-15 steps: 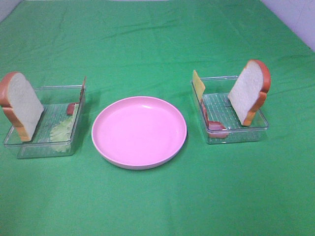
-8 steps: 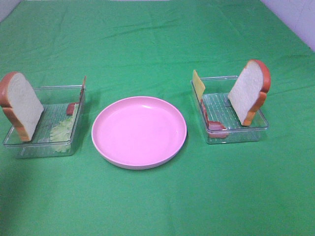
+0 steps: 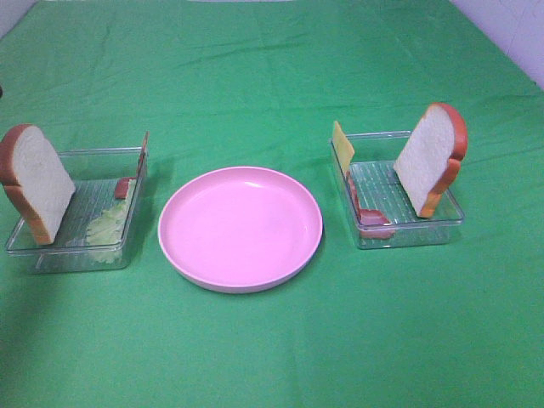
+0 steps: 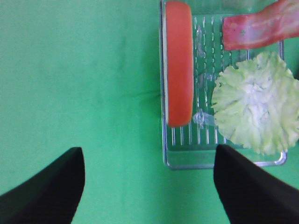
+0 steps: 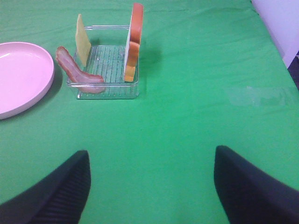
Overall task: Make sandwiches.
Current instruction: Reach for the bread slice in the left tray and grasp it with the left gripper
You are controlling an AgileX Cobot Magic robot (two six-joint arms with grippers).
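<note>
Creased green tablecloth (image 3: 272, 68), pale wall (image 3: 518, 34) at the far right corner
Round pink plate (image 3: 240, 228) sits between left clear plastic tray (image 3: 51, 259), holding upright white bread slice (image 3: 38, 183) and pale lettuce leaf (image 3: 106, 228), and right tray (image 3: 408, 234) with second slice (image 3: 429, 157), reddish bacon strip (image 3: 372, 219), yellow cheese square (image 3: 342, 144); left gripper (image 4: 149, 186) and right gripper (image 5: 152, 186) gape empty

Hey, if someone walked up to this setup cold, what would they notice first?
The round pink plate, bare, sits mid-table on the green cloth. A bread slice stands on edge in each clear tray beside it: left bread slice in the left tray, right bread slice in the right tray. Lettuce lies in the left tray.
</note>
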